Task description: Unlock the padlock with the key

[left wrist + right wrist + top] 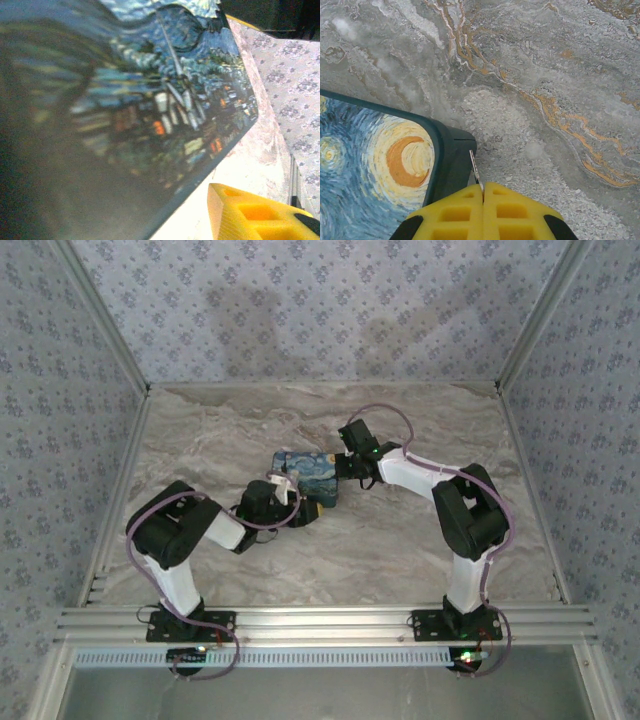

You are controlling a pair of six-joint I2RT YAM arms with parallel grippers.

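Right end effector (483, 189): closed, its yellow tips pinching a thin silvery blade (475, 167) that I took to be the key.
Key position: just beside a dark corner on the right of the painted box (370, 170), above the marbled table (545, 75). Whether it touched the box wall could not be told.
Left end effector (300, 500): close against the near left of the box, with one yellow finger (250, 212) showing beside the painted face. It was part open.
Padlock: too small or hidden to place; probably somewhere on the box.
Risk, slipping key: only a sliver stood clear of the tips, so a knock against the box corner could twist or pull it out of the pinch.
Risk, sliding box: the box looked free on the table, so if the left side was not bracing it, a push from the key could shove it away.
Risk, blind aim: no keyhole was visible, so the blade could jam against the wall instead.
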